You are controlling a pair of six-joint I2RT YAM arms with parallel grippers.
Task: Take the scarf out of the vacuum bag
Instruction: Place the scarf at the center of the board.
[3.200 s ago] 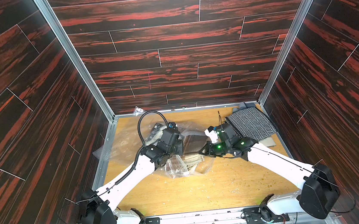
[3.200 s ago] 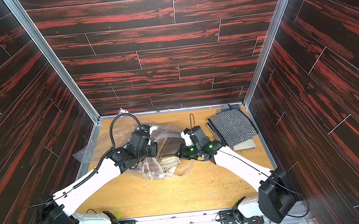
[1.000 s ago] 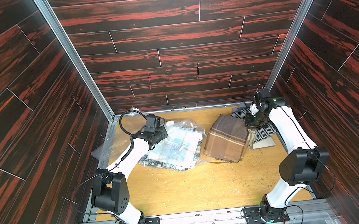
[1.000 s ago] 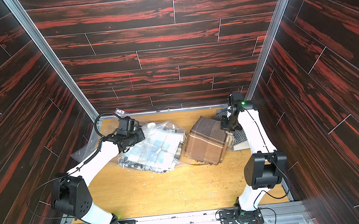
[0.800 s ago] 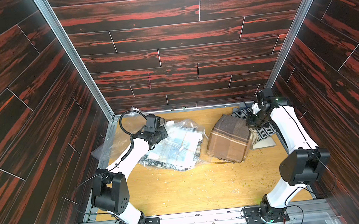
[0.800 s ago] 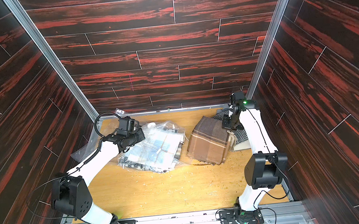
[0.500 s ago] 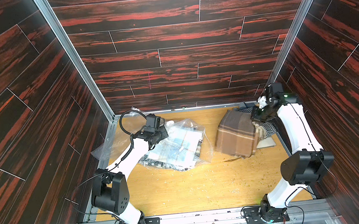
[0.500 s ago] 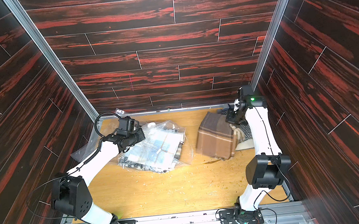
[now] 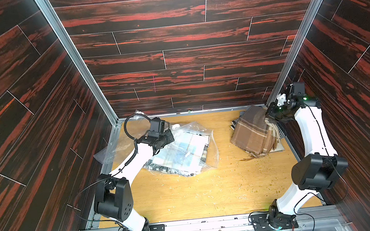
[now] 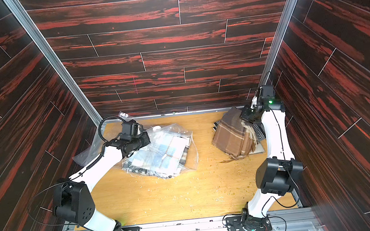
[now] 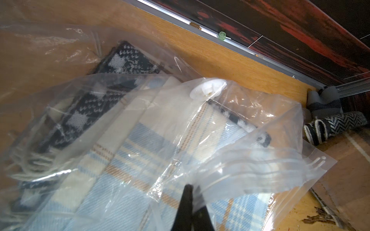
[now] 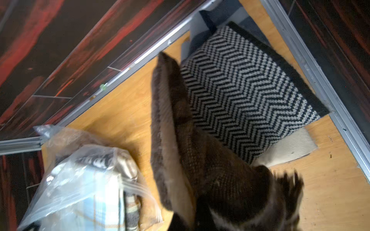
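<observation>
Right claw (image 12: 190, 220) clenched on the brown scarf (image 9: 252, 135), its tips buried in the folds.
Left claw (image 11: 189, 190) pinches the vacuum bag (image 9: 189, 148), left-centre on the bench (image 9: 198, 195); scarf far right, outside the bag, blurred in the wrist view.

A fuzzy brown woollen scarf (image 12: 176, 128) hangs in folds close to the lens, its fringe blurred. Behind it, a folded black-and-white zigzag knitted cloth (image 12: 250, 94) lies in the corner of the pale wooden tabletop (image 12: 124, 112), on top of a cream cloth (image 12: 290, 150). Just beside the scarf sits a crinkly clear plastic vacuum bag (image 12: 80, 180) holding folded plaid fabric.
</observation>
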